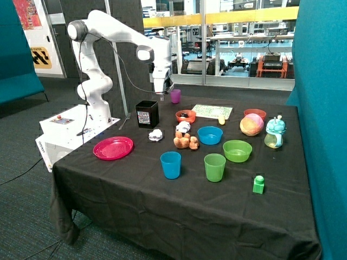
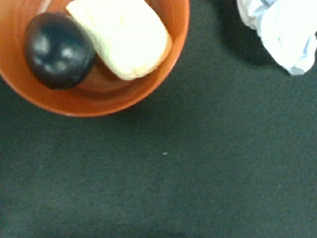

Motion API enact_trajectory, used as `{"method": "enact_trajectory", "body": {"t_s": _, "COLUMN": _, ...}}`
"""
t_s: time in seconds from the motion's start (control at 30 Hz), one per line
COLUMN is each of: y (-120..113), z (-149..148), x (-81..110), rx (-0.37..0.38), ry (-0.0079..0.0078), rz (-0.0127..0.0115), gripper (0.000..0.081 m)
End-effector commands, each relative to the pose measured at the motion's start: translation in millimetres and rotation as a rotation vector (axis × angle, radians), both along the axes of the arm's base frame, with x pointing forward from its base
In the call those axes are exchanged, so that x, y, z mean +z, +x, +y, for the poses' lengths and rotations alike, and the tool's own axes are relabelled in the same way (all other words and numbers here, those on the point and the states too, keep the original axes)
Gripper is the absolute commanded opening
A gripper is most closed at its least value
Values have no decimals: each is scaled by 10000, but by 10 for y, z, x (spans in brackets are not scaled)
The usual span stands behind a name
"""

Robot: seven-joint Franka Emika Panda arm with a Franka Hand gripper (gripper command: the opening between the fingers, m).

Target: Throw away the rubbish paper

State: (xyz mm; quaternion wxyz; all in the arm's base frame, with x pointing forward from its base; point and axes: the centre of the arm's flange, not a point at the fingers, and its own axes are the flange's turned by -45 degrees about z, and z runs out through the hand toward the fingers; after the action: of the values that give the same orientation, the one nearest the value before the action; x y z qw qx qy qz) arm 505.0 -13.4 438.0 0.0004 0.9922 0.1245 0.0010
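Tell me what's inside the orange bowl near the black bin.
The orange bowl holds a dark round ball and a pale yellow block. Anything beneath them is covered.

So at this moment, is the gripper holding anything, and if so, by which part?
Nothing seems held. The gripper hangs in the air above the table, and both paper wads lie on the cloth.

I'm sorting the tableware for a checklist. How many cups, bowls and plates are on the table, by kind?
Cups: 3, blue, green, purple
Bowls: 4, blue, green, orange, red
Plates: 1, pink
Total: 8
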Motion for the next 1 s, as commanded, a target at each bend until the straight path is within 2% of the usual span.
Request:
{"method": "enact_trajectory", "body": {"t_s": 0.0, "y": 169, "z": -160, "x": -81, "rx": 454, "ry": 5, "rz": 21, "gripper": 578}}
{"method": "enact_trajectory", "body": {"t_s": 0.3, "y": 492, "z": -232, "x": -198, "rx": 523, "ry": 5, "rz": 21, "gripper": 640}}
{"method": "enact_trajectory", "body": {"t_s": 0.57, "y": 676, "z": -215, "x": -386, "rx": 537, "ry": 5, "rz": 21, "gripper": 677}}
{"method": "enact_trajectory", "body": {"t_s": 0.7, "y": 764, "z": -219, "x": -488, "rx": 449, "ry": 5, "rz": 21, "gripper": 726}}
{"method": "enact_trajectory", "body": {"t_s": 0.97, "y": 909, "z": -207, "x": -595, "rx": 359, "ry": 5, "rz": 21, "gripper": 767}}
